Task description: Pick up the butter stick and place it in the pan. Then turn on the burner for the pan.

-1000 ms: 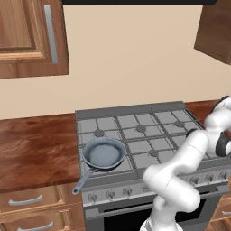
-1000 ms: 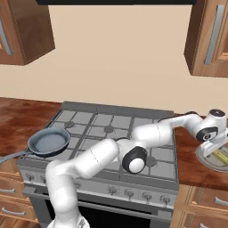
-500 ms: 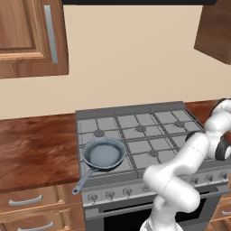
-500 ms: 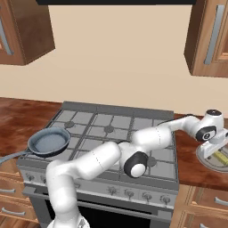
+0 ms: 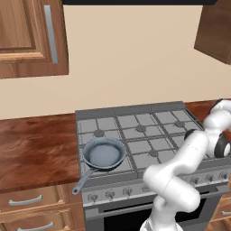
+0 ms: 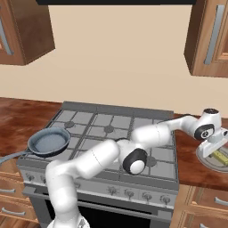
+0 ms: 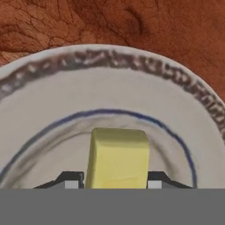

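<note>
Butter stick (image 7: pixel 117 159) on plate (image 7: pixel 39 101), between tips of open gripper (image 7: pixel 114 181), one fingertip at each side, nothing gripped

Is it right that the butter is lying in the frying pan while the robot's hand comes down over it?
Not quite. The butter stick lies on a plate, as the hand view shows, with the gripper over it. The pan sits on the stove.

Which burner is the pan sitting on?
The front-left one: the pan covers it, handle over the stove's front edge. The other burners, like the one behind it, show bare grates.
</note>
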You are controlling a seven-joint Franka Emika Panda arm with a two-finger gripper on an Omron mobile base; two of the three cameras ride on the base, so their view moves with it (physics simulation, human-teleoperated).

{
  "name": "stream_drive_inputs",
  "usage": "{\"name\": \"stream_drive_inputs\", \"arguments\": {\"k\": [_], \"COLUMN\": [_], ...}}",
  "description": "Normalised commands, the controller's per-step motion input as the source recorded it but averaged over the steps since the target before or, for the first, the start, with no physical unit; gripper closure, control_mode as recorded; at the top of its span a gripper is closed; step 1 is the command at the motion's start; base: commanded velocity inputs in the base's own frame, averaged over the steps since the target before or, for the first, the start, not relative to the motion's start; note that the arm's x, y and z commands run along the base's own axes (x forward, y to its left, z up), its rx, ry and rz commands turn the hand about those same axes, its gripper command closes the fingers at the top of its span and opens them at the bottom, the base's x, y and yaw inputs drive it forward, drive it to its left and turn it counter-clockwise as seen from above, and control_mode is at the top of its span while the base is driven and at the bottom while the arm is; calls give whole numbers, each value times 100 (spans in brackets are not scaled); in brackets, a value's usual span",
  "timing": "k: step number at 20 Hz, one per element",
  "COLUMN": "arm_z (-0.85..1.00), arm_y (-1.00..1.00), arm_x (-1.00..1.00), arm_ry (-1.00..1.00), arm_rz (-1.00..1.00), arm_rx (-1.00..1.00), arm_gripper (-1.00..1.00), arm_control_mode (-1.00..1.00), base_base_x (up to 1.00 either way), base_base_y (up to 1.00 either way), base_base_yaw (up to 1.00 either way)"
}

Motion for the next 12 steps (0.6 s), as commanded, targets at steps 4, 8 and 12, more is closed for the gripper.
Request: {"name": "stream_drive_inputs", "arguments": {"k": [4, 8, 12], "arm_z": [1, 8, 39], "arm_y": [3, 20, 10], "arm_x": [-16, -29, -24], "arm_ry": [0, 0, -9], "arm_rz": [0, -7, -11], "arm_rx": [0, 1, 3], "arm_gripper": [100, 100, 100], "arm_control_mode": [-100, -100, -100], "base_base_x": [0, 0, 0], "base_base_y": [0, 0, 0], "base_base_yaw": [0, 0, 0]}}
